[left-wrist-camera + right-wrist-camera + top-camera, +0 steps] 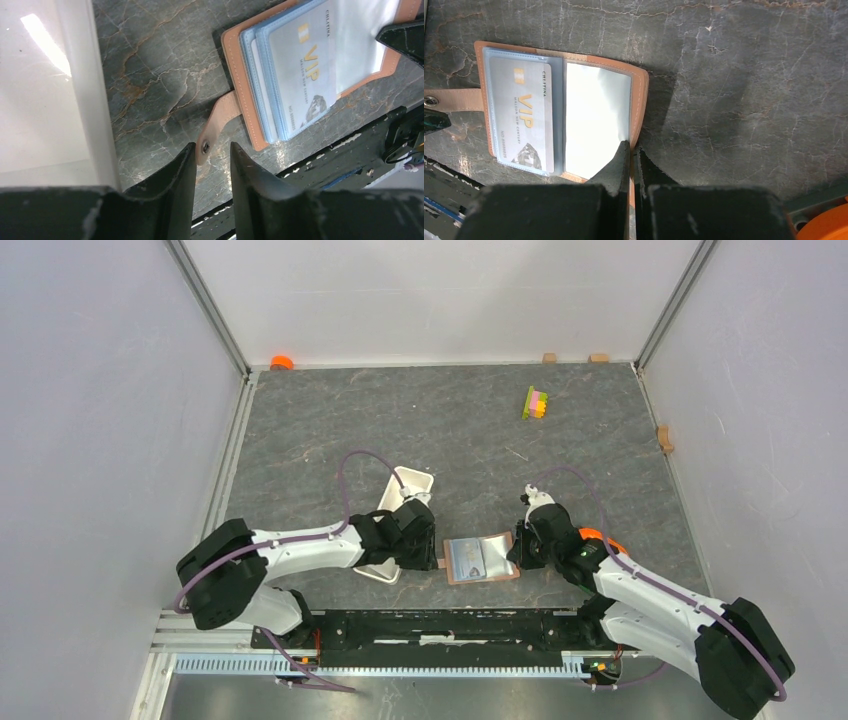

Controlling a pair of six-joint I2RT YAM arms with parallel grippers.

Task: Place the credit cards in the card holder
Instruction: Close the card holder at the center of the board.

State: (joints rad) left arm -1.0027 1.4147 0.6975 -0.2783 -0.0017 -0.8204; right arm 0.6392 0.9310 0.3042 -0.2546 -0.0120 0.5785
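At the near edge of the table, between the two arms, the small reddish-brown leather-like folding card holder (482, 560) lies opened flat. A thin pale blue-grey card (524, 120) with gold VIP print sits inside its left clear plastic sleeve (555, 107). Whether more cards lie behind it cannot be told. The right-hand sleeve looks empty and glossy.

The right gripper (630, 150) has its jaws pressed together on the holder's right edge, seemingly pinning that cover down. The left gripper (210, 152) has its jaws a little apart, straddling the tip of the tan closing strap (217, 117) with its small metal stud (205, 147). Whether they touch the strap cannot be told.

The likely risks:
- The smooth card could slide out of the slick sleeve if the holder is tilted or jerked.
- The soft strap could buckle or slip from the hard black fingers.
- The thin stitched cover could spring out of the right pinch and skid on the polished grey marbled table (450, 430).

Just left of the strap stands a long white rectangular plastic tray (415, 476), close enough to be nudged by the left arm
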